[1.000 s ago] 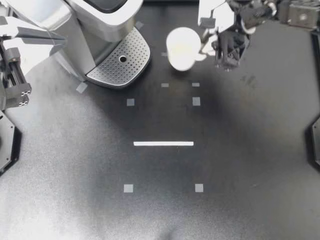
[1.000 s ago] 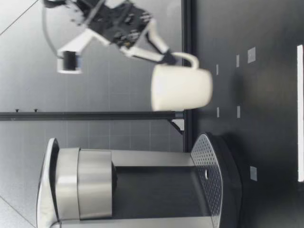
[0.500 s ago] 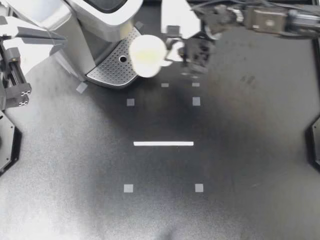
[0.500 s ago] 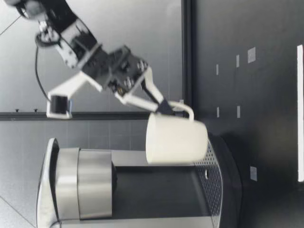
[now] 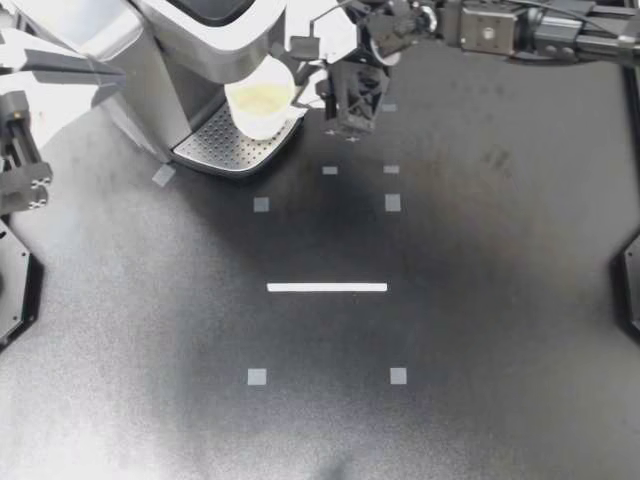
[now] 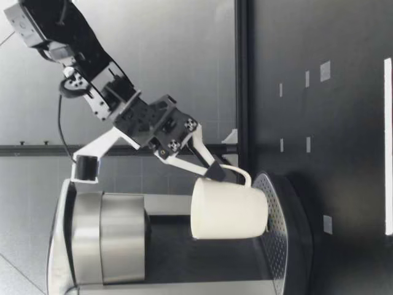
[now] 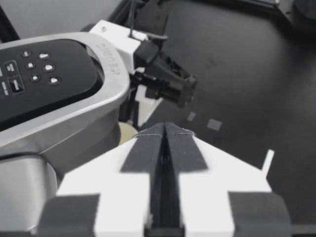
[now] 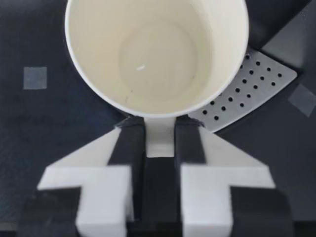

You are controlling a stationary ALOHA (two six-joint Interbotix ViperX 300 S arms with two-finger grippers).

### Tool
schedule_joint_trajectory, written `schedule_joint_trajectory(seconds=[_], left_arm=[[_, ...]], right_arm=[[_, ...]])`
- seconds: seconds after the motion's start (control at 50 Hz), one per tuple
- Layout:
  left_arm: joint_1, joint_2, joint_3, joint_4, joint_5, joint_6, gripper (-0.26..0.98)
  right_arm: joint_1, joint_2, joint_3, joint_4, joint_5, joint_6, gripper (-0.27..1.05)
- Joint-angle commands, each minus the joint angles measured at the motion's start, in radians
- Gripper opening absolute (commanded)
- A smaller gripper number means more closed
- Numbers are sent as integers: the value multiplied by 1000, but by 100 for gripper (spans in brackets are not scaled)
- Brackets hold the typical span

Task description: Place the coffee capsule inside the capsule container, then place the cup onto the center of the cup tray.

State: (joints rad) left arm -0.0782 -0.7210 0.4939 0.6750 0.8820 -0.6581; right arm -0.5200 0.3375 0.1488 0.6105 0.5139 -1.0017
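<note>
My right gripper [image 5: 312, 100] reaches in beside the silver and black coffee machine [image 5: 170, 40], its two fingers pinched narrowly on the handle of a cream-white ceramic cup [image 5: 258, 100]. The cup is upright and empty, open end up, over the machine's perforated silver cup tray [image 5: 215, 148]. From table height, the cup [image 6: 227, 209] hangs from the right gripper [image 6: 215, 173] with its base at the tray [image 6: 276, 190]; I cannot tell whether they touch. The right wrist view shows the fingers [image 8: 131, 148] squeezing the handle from both sides. My left gripper [image 5: 112, 70] hovers near the machine on the side away from the cup, fingers pressed together on nothing.
</note>
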Motion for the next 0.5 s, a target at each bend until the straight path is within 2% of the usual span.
schedule_joint_trajectory(seconds=[0.0,0.36,0.48], left_arm=[[-2,-9,-9,5,-3,-2,7],[-3,-17,-2,5,-2,-3,7],[-2,-17,-2,5,-3,-3,7]], right_arm=[[3,-11,-37,2,-5,-2,17],[3,21,-75,-8,-8,0,17],[3,17,-75,-8,-2,2,21]])
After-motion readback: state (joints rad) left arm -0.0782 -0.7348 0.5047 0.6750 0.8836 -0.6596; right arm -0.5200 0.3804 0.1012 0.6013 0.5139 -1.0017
